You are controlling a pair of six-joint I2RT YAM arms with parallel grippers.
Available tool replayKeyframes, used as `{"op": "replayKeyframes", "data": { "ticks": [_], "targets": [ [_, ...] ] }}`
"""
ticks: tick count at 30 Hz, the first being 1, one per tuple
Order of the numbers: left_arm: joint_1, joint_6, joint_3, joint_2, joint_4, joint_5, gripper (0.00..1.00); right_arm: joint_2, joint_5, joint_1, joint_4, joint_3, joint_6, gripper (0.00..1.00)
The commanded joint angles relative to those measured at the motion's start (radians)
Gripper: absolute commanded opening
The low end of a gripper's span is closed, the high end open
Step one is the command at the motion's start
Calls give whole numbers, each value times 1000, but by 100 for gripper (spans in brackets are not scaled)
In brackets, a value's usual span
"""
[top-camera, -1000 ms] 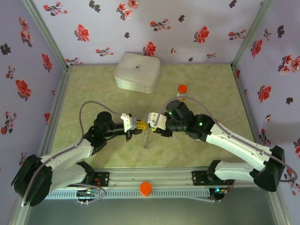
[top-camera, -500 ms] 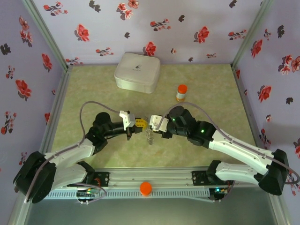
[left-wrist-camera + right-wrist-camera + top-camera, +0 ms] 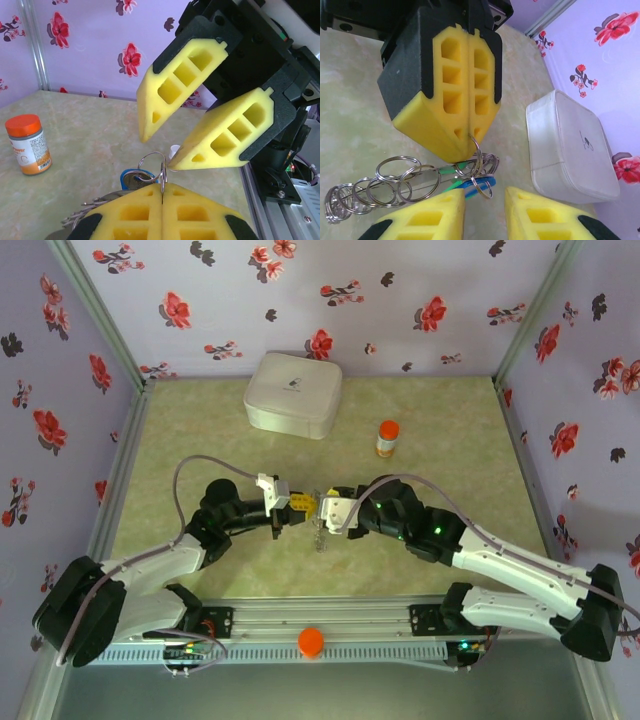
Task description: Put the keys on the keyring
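The left gripper (image 3: 300, 507) is seen clenched at the table's centre, with one thin ring of the keyring (image 3: 339, 199) pinched edge-on between its yellow pads (image 3: 422, 127). The rest of the keyring, a floppy string of linked metal rings, is let dangle toward 6 o'clock of that grip in the top view. The right gripper (image 3: 159, 150) is held released at 3 o'clock of the left one, jaws parted and nothing between them. One fingertip is placed just beside the pinched ring; whether it touches cannot be told. The blue-headed key (image 3: 131, 178) and the green-headed key (image 3: 460, 166) are bunched directly under the pinched ring, among the loops. Whether either is fully threaded cannot be told. The task is judged well advanced, with the threading left to be finished or confirmed. The orange-capped bottle (image 3: 387, 438) is found at 1 o'clock, well apart
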Motion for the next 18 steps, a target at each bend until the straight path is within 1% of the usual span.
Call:
{"op": "replayKeyframes", "data": {
  "ticks": [1,5,9,13,14,18],
  "targets": [
    [7,-14,2,4,60,27,0,11,13,10,25,1,-39,24],
    [6,-15,3,2,55,28,0,23,19,12,7,6,-55,15],
    [6,-25,6,7,60,39,0,20,17,12,3,1,-64,10],
    [7,-27,7,6,61,40,0,22,23,15,-7,3,-72,1],
    [5,-27,7,4,62,40,0,22,24,15,-10,2,-74,0],
    [7,-37,6,7,79,34,0,32,27,25,-32,2,-82,0]
  ]
}}
